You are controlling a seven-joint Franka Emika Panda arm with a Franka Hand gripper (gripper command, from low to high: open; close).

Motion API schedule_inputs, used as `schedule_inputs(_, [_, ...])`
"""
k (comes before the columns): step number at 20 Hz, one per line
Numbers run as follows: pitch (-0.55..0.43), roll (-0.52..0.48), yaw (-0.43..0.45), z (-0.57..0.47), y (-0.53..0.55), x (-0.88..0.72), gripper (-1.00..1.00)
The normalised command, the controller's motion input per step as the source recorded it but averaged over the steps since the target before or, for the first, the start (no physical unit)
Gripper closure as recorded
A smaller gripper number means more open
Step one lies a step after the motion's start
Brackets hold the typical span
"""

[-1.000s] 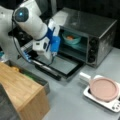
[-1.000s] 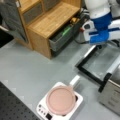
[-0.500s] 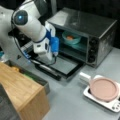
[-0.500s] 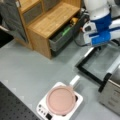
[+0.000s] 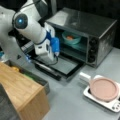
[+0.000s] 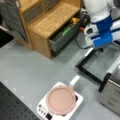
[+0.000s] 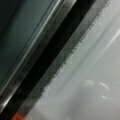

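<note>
The gripper (image 5: pixel 51 60) is seen low over the open oven door (image 5: pixel 63 65), just before the toaster oven (image 5: pixel 86 37); whether it is released or clenched cannot be told. Since the earlier frames, the arm has dropped slightly. A teal bowl (image 5: pixel 72 38) sits inside the oven. Near right, a pink pan (image 5: pixel 103 88) rests on a white hot plate (image 6: pixel 42 110).

A grey surface (image 6: pixel 32 65) spreads around a wooden cabinet (image 6: pixel 47 22), whose grey drawer (image 6: pixel 61 41) stands pulled open. Near the cabinet, toward a front view's bottom left, lies a black perforated mat (image 6: pixel 12 105). Behind everything the backdrop is dark (image 5: pixel 100 7).
</note>
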Motion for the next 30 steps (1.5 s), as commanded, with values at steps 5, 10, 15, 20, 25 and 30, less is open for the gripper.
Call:
schedule_inputs(5, [-0.249, 0.138, 0.092, -0.08, 0.15, -0.09, -1.0])
schedule_inputs(10, [-0.237, 0.2, -0.01, -0.1, 0.1, -0.14, -1.0])
schedule_inputs(15, [-0.152, 0.192, 0.152, -0.13, 0.12, -0.17, -1.0])
schedule_inputs(20, [-0.095, 0.218, 0.167, -0.16, 0.2, -0.14, -1.0])
schedule_inputs(25, [-0.057, 0.231, 0.076, -0.17, 0.17, -0.07, -1.0])
schedule_inputs(30, [-0.034, 0.255, 0.013, -0.16, 0.12, -0.03, -1.0])
